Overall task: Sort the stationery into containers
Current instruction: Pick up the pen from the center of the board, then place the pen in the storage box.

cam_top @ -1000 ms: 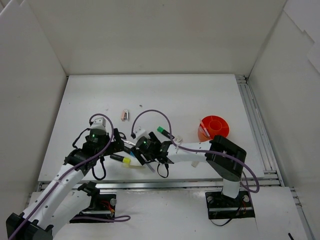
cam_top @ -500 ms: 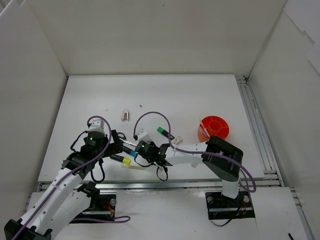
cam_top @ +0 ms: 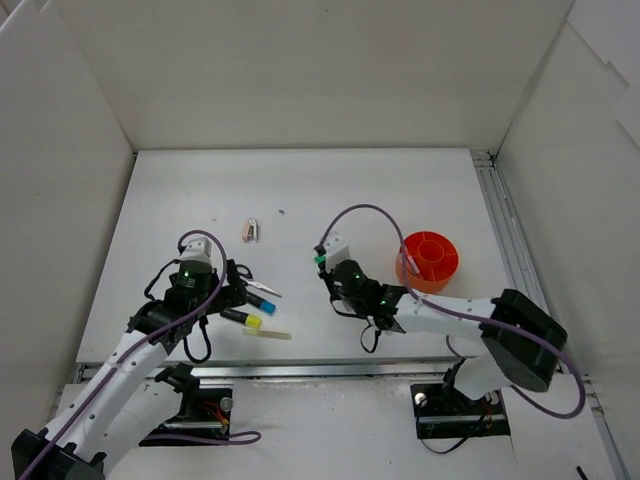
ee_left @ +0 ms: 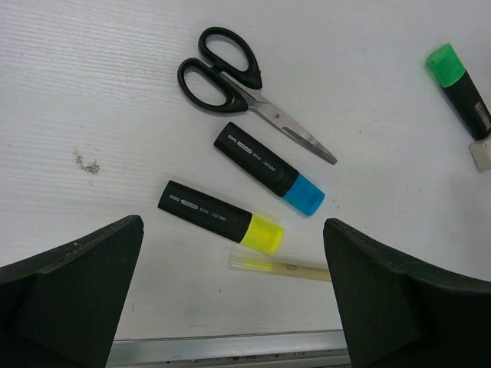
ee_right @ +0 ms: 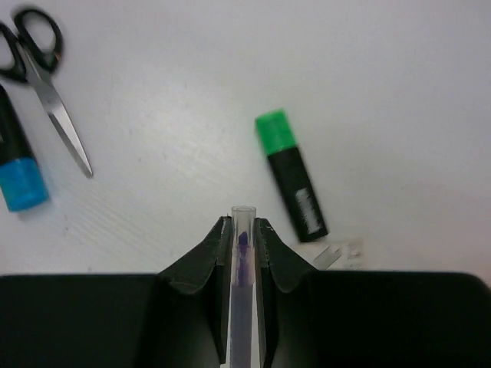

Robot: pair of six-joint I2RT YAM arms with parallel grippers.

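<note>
While in right hand, pen (clear tube).

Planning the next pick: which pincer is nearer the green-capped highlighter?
Right. Right pincer, gripping a pen, is beside the green-capped highlighter; left pincer hovers over the yellow highlighter.

Scissors, highlighters clustered left (far table open)

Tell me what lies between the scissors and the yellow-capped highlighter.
The blue-capped highlighter lies between the scissors and the yellow-capped highlighter, roughly parallel to the yellow one. The left wrist view shows this clearly.
</note>
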